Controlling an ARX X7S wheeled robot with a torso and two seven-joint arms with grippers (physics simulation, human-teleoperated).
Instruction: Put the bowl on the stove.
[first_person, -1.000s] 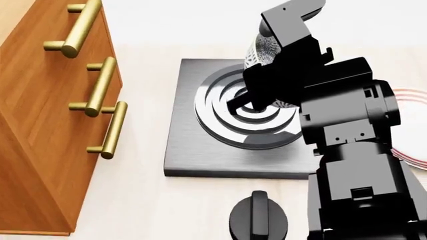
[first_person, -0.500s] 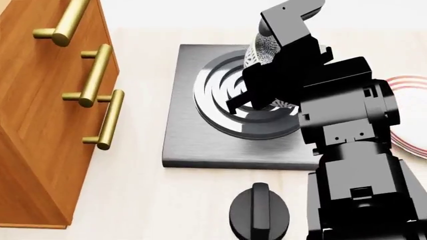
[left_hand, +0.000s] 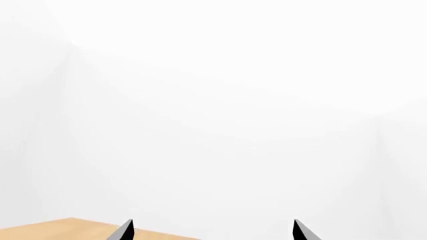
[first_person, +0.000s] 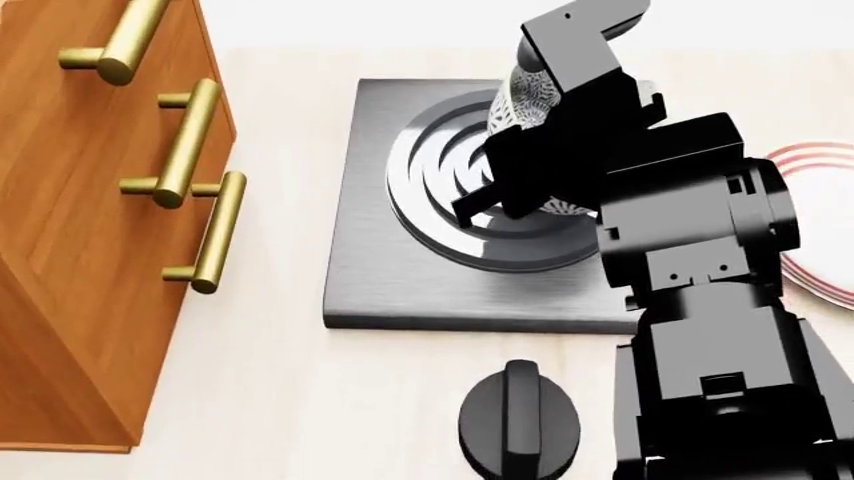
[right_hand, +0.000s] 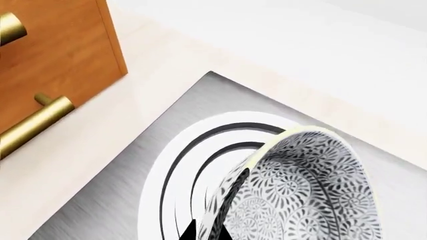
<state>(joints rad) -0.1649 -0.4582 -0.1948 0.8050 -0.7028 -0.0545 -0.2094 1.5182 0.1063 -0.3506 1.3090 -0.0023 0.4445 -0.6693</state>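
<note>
**Bowl held tilted above the stove's burner**

The right gripper is clamped on the wall of the bowl — one fingertip inside, one outside — and holds it tipped on its side, patterned interior facing the wrist camera. In the head view the bowl shows only as a patterned sliver behind the black arm, over the far-right part of the round burner. The stove lies flat on the counter, its left edge near the wooden drawer cabinet with brass handles. A black knob sits just beside the stove's near edge. A red-ringed plate lies by the counter's right edge. The left gripper shows only two fingertips — spread apart, holding nothing — facing a blank white background.
</note>
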